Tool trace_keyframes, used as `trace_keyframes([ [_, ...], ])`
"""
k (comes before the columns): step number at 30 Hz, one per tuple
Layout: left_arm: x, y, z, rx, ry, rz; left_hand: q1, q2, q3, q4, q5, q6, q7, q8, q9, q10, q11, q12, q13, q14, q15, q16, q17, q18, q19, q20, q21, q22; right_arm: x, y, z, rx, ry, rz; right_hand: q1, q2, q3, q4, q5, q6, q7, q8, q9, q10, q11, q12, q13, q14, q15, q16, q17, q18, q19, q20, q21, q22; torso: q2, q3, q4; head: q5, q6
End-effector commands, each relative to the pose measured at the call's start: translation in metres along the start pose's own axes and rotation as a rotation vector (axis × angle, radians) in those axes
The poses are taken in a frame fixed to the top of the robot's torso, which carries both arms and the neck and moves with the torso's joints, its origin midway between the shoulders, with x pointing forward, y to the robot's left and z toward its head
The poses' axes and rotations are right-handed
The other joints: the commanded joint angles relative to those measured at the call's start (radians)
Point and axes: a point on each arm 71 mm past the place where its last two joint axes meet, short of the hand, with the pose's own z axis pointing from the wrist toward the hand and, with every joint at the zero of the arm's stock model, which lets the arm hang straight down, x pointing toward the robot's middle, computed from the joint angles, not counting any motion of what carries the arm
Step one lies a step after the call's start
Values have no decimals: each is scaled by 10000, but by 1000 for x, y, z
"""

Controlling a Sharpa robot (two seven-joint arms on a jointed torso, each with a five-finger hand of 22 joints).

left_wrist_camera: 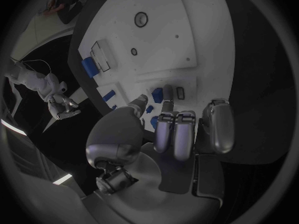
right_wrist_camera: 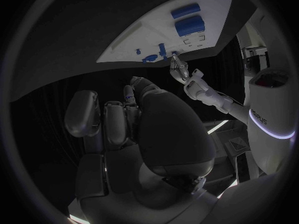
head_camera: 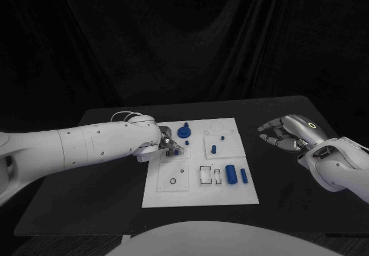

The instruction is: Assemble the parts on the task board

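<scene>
The white task board (head_camera: 201, 186) lies mid-table. My left hand (head_camera: 167, 143) reaches over its upper left part, thumb and a fingertip (left_wrist_camera: 167, 95) held above a small blue part (left_wrist_camera: 157, 92) on the board (left_wrist_camera: 187, 35), beside a small slot (left_wrist_camera: 181, 92). A blue gear-like part (head_camera: 184, 132) stands just right of that hand. Two small blue pegs (head_camera: 213, 148) stand in the upper right panel. A thick blue cylinder (head_camera: 230, 174) and a thinner one (head_camera: 243, 176) lie at the right edge. My right hand (head_camera: 286, 133) hovers right of the board, fingers curled, holding nothing.
Round holes (head_camera: 174, 181) and rectangular slots (head_camera: 206, 174) mark the board's lower half. Bare black table (head_camera: 92, 202) surrounds the board on all sides. The right wrist view shows the board (right_wrist_camera: 149, 35), the cylinders (right_wrist_camera: 190, 25) and my left hand (right_wrist_camera: 179, 67) beyond the right hand (right_wrist_camera: 143, 124).
</scene>
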Motion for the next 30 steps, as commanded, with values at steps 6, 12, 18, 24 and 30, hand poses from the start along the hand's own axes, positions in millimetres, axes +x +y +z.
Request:
trace_keyframes([
  [6, 0, -1, 0, 207, -26, -82, -624, -177, -964, 763, -40, -46, 34, 55, 49, 908, 62, -75, 2510, 1055, 46, 27, 2635, 114, -7, 3, -70, 1861, 1, -2, -1, 192, 55, -5, -21, 112, 52, 16, 36, 88, -15, -50, -15, -37, -45, -29, -1065, 472, -41, -47, -8, 48, -75, 4, -53, 1433, 7, 4, -4, 34, -2],
  [12, -1, 0, -1, 322, -237, -237, -621, 8, -1504, 1298, -36, -6, 29, 80, 90, 915, 61, -66, 2515, 1055, 49, 27, 2635, 111, 4, 6, -67, 1871, 1, -2, -1, 194, 52, -10, -17, 110, 60, 7, 47, 89, -17, -52, -16, -37, -47, -32, -1067, 470, -41, -56, -20, 48, -76, 3, -54, 1433, 15, 1, 0, 59, -2],
  [18, -4, 3, -7, 458, -499, -430, -275, 137, -1705, 1402, -24, 146, -19, 179, 144, 982, 28, 17, 2558, 1055, 25, 27, 2635, 86, 98, -4, 52, 1911, 1, -3, -1, 176, 26, -21, -17, 110, 60, 7, 47, 89, -17, -52, -16, -37, -47, -32, -1067, 470, -41, -56, -20, 48, -76, 3, -54, 1433, 17, -1, -5, 58, -2],
  [24, -28, 4, -24, 692, -827, -327, 206, 265, -1910, 1418, -20, 197, -60, 239, 190, 1080, -15, 144, 2625, 1055, -14, 27, 2635, 52, 221, -38, 205, 1959, -1, -2, -3, 79, -95, -21, -104, 89, 54, 37, 41, 86, -6, -66, -23, -26, -38, -28, -1068, 476, -38, -30, 7, 39, -65, 3, -8, 1443, 13, 4, 2, 164, -2],
  [30, -60, 7, -45, 908, -1351, -257, 855, 419, -1963, 1217, -2, 197, -88, 274, 224, 1080, -41, 144, 2625, 1055, -38, 27, 2635, 30, 296, -64, 297, 1989, -3, 1, -6, -12, -248, 27, -321, 76, 31, 137, -21, 94, -12, -86, -36, 43, -39, 40, -1022, 532, -37, 160, 205, -27, 45, 8, 367, 1532, 8, -10, -3, 233, -2],
])
